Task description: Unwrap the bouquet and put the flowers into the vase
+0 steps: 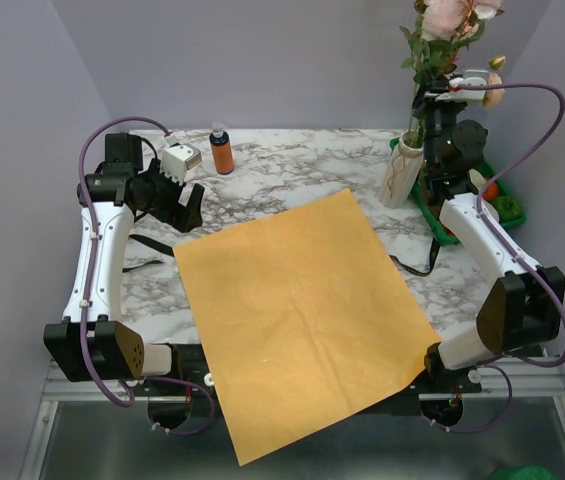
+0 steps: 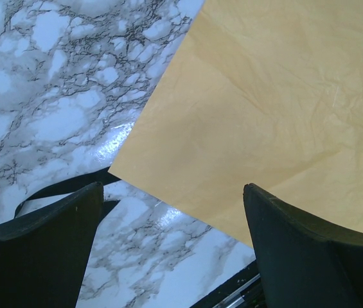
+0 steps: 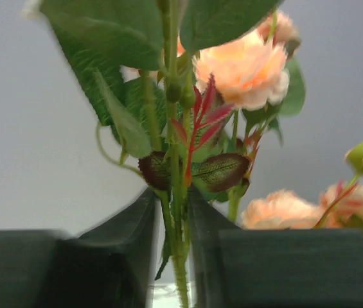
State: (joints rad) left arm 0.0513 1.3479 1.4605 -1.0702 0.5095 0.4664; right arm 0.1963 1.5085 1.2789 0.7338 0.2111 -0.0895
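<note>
Flowers stand upright, stems reaching down into the vase. Right claw, just above the vase, has its fingers narrowly parted on either side of the stems; whether they grip cannot be told. Paper lies flat, left of the vase. Left claw, far left of the vase, hangs wide apart and empty over the paper's corner, beside the ribbon.

The left arm reaches forward along its side, wrist turned inward; the left gripper points down, jaws spread wide; the right arm stretches far forward; the right gripper is raised high, jaws nearly together, a narrow gap between them; whether they grip is unclear.
</note>
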